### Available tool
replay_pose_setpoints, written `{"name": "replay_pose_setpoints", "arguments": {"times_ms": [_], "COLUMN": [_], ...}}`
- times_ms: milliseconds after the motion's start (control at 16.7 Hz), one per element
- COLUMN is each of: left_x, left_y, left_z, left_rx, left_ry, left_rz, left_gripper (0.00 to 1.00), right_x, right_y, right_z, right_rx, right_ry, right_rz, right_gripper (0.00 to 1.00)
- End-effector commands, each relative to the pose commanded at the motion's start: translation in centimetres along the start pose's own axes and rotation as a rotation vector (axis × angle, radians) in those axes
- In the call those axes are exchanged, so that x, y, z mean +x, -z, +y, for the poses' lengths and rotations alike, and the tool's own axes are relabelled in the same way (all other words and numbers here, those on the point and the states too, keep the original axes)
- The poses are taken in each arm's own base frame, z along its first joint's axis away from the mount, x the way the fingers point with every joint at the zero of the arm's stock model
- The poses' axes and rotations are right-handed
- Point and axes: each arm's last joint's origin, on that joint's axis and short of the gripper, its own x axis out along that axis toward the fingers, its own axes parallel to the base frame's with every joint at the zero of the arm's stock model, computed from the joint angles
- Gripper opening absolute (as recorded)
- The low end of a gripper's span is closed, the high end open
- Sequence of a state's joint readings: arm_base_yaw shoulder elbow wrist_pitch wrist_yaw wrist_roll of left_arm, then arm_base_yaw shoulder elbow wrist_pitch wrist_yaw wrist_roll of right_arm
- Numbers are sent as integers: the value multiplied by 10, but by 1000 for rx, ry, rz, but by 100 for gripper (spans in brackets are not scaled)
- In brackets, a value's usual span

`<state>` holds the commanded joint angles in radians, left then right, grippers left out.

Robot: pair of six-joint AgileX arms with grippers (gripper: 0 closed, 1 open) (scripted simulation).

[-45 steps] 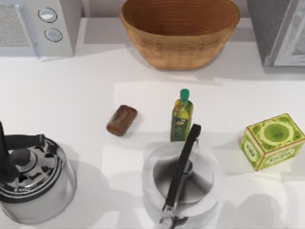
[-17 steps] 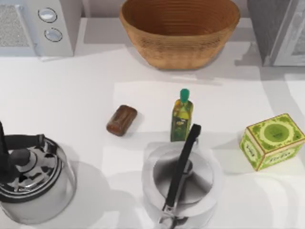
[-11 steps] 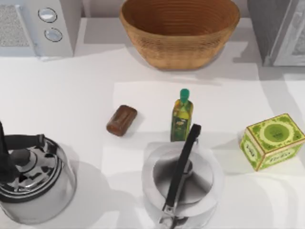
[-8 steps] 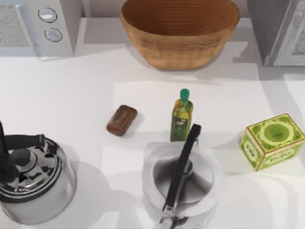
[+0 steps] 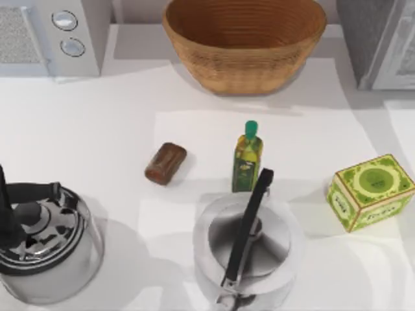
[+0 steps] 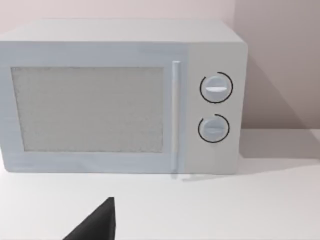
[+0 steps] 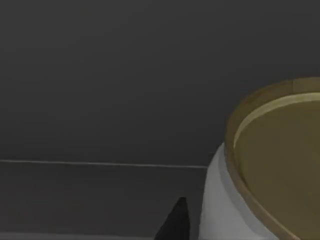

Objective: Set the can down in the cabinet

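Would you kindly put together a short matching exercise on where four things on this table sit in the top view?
Things:
1. small brown block
2. basket
3. green box
4. microwave

Places:
A. far left corner of the table
B. near the right edge, in front of the cabinet
C. lying just left of the green-capped bottle
D. at the far edge, in the middle

Pairs: 1-C, 2-D, 3-B, 4-A
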<state>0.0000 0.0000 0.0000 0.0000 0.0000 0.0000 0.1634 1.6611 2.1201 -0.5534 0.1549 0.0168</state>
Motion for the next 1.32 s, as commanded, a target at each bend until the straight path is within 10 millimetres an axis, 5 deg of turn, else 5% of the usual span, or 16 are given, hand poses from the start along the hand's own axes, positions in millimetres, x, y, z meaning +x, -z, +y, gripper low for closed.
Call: {"name": "replay_pose_setpoints", "arguments": {"times_ms": [300,600,900,1320], "left_x": [0,0,0,0], "left_y": [0,0,0,0], "left_z": [0,0,0,0], "left_rx": [0,0,0,0], "left_ry": [0,0,0,0], "left_rz": [0,0,0,0], "left_gripper": [100,100,100,100], "right_x": [31,66,68,68], "right_y": [-31,-21,-20,-20], "right_z": [-3,-14,-15,-15], "right_rx": [11,16,17,17], "right_ry": [-3,25,29,29], "right_rz": [-107,-92,-89,-89], "right_gripper": [0,0,0,53]}}
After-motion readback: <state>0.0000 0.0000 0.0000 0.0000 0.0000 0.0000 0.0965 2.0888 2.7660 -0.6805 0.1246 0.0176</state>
